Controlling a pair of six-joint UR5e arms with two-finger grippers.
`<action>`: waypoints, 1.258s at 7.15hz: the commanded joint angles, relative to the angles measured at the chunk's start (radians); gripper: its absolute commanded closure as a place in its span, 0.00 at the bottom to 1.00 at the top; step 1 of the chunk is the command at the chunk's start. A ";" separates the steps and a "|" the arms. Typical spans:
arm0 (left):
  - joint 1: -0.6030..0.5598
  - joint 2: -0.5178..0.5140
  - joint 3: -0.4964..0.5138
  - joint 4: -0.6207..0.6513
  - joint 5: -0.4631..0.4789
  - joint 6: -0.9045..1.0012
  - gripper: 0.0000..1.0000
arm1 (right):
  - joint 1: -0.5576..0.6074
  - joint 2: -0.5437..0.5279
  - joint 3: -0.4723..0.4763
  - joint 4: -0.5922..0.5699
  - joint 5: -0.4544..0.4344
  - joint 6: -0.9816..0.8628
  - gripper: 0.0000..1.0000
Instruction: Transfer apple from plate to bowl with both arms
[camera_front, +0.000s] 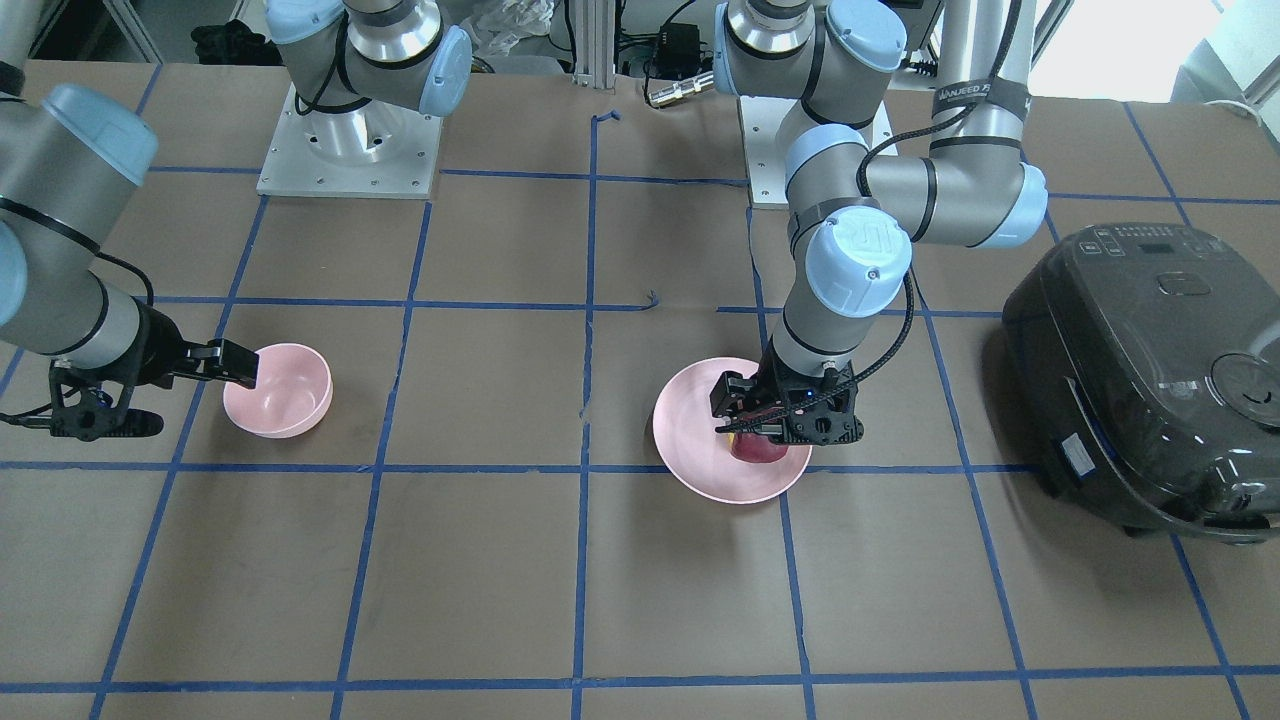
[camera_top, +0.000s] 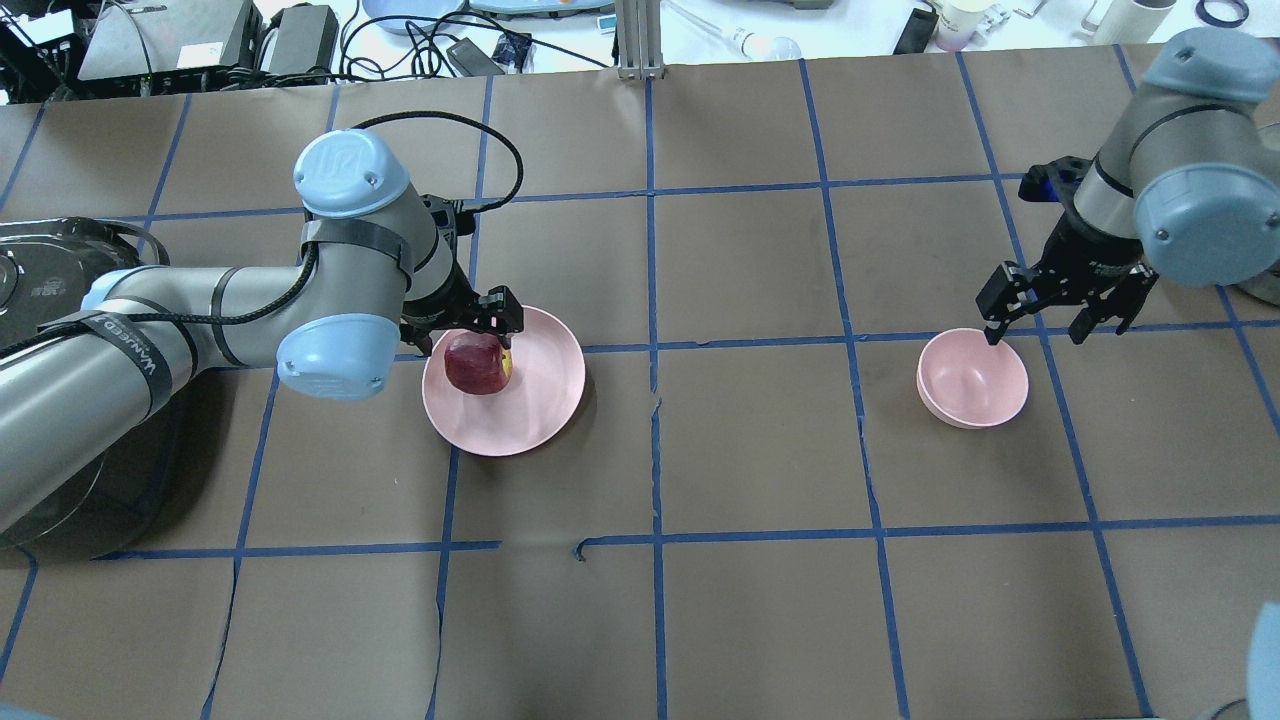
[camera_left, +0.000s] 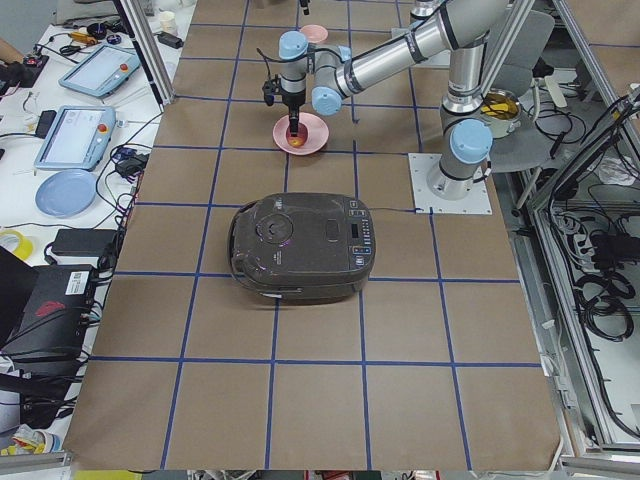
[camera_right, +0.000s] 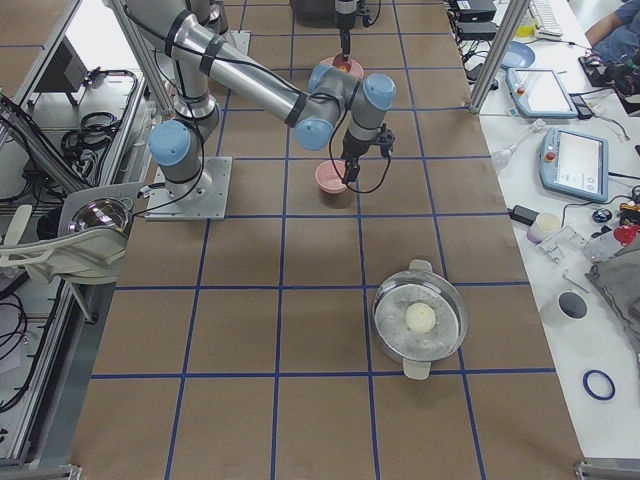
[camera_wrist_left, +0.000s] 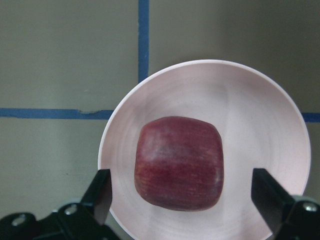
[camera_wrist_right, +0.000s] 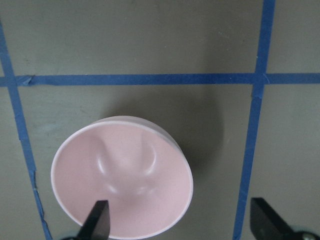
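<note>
Pink plate (camera_front: 690, 430) in front view, apple (camera_front: 757, 450) on it toward 4 o'clock, left gripper (camera_front: 770, 425) low over apple. Bowl (camera_front: 285, 395) well apart at plate's 9 o'clock, right gripper (camera_front: 235, 365) at bowl's 9 o'clock rim. Black cooker (camera_front: 1150, 380) off at plate's 3 o'clock

Overhead: apple toward plate's 10 o'clock, one left finger at apple's 1 o'clock, other hidden by wrist. Right jaws spread, one finger over bowl's 12 o'clock rim, other past 2 o'clock over table (camera_top: 750, 450)

Side views: too small to judge jaws

Left wrist: apple about mid-plate, fingers at its 8 and 4 o'clock, gaps both sides, nothing gripped

Right wrist: bowl upright, one finger over its 7 o'clock rim, other out at 4 o'clock over table, released, holding nothing
</note>
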 joint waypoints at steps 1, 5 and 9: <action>-0.002 -0.037 -0.001 0.002 0.001 -0.003 0.01 | -0.003 0.088 0.029 -0.060 -0.007 -0.005 0.00; -0.006 -0.063 0.003 0.017 0.001 0.005 0.44 | -0.003 0.100 0.029 -0.048 0.002 0.009 1.00; -0.017 -0.010 0.007 0.021 0.027 0.005 0.75 | 0.009 0.075 0.011 -0.012 0.007 0.012 1.00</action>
